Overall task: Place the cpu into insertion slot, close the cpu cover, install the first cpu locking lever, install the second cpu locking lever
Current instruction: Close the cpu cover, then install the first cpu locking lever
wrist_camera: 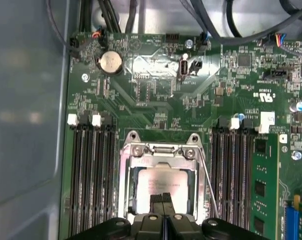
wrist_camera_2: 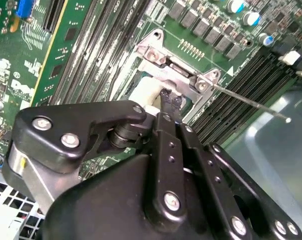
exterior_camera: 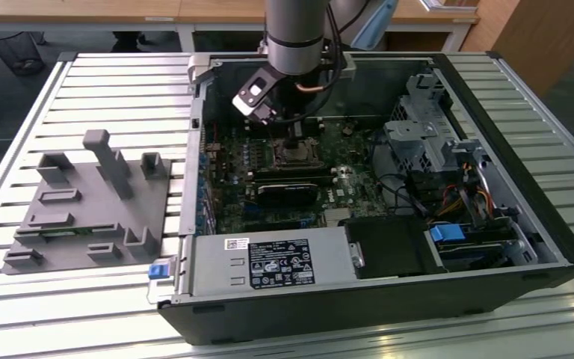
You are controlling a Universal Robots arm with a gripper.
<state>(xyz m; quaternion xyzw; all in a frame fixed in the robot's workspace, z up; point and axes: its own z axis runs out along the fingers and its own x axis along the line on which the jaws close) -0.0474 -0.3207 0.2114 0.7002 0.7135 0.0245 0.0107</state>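
The exterior view is showing an open computer case (exterior_camera: 531, 194) lying on a slatted counter (exterior_camera: 98, 90). The arm (exterior_camera: 292, 30) is coming down into it at the upper middle of the frame. A grey plastic holder (exterior_camera: 87, 202) is sitting on the counter toward the exterior view's left, close beside the case. A silver-grey power supply box (exterior_camera: 267, 263) is filling the case's lower corner. The socket (exterior_camera: 295, 153) is showing as a small square on the green circuit board (exterior_camera: 357, 176), just below the arm's end, but this view is not telling what lies inside it.

The first wrist view is looking straight down and is giving that detail. The cpu (wrist_camera: 163, 180) is lying flat in the socket, and the silvery cover (wrist_camera: 145, 161) is framing it, so that the chip is showing through the square window. The fingers (wrist_camera: 158, 199) are pressed together, clenched on nothing, with their tips resting over the chip's near edge. A thin lever (wrist_camera: 207, 182) is running along one side of the cover, next to the memory slots (wrist_camera: 90, 170). A coin battery (wrist_camera: 110, 62) is sitting farther up the board.

The second wrist view is looking from behind the black linkage. There the closed fingers (wrist_camera_2: 166, 97) are touching down at the cover's rim, and the lever (wrist_camera_2: 251, 102) is slanting out from the socket over the neighbouring slots, not tucked in.
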